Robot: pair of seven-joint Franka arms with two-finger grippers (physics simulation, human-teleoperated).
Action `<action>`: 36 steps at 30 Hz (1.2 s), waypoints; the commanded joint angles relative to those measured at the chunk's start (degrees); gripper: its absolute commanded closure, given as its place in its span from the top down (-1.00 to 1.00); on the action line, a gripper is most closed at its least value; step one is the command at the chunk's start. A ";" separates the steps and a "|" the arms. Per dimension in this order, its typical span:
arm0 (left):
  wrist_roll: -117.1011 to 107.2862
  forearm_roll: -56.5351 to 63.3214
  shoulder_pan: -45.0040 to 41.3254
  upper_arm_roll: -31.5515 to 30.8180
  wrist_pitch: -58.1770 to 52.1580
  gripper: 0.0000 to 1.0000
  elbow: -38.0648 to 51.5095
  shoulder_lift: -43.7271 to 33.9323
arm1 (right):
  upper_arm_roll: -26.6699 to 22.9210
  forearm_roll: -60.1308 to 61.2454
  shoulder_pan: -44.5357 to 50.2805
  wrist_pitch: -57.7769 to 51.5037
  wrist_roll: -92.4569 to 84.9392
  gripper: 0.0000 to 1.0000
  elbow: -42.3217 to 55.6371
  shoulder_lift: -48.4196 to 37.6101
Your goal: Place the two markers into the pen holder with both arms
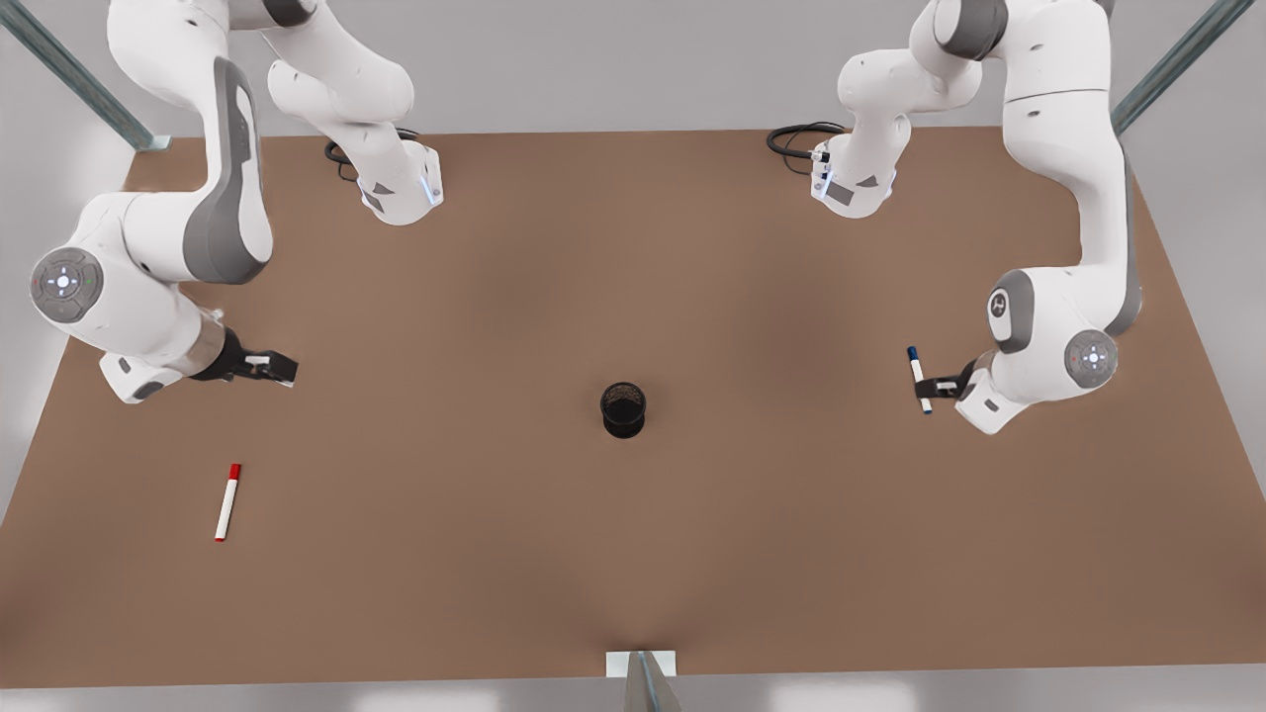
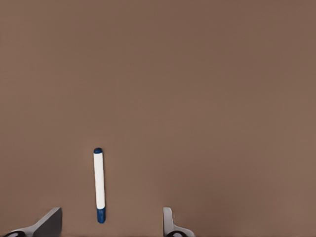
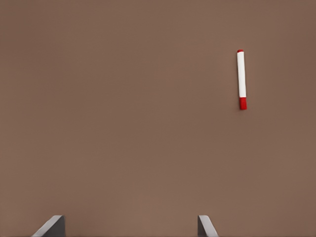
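The blue-capped marker point(image 1: 920, 379) lies flat on the brown table at the front view's right. My left gripper point(image 1: 938, 386) hovers over it, open. In the left wrist view the blue marker point(image 2: 99, 185) lies between the spread fingers of the left gripper point(image 2: 112, 213), closer to one finger. The red-capped marker point(image 1: 227, 502) lies at the front view's lower left. My right gripper point(image 1: 277, 368) is open above the table, some way behind that marker. The right wrist view shows the red marker point(image 3: 241, 79) well ahead of the right gripper point(image 3: 131, 219) and off to one side. The black mesh pen holder point(image 1: 623, 408) stands upright mid-table.
Both arm bases point(image 1: 401, 188) point(image 1: 851, 183) sit at the table's far edge with black cables beside them. A metal bracket point(image 1: 641, 665) stands at the middle of the front edge. Slanted frame posts point(image 1: 79, 79) rise at the back corners.
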 commanded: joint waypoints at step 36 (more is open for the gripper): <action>7.78 0.06 4.76 0.28 27.80 0.13 -13.64 9.33 | 0.50 2.23 -13.89 32.90 -27.74 1.00 14.08 35.31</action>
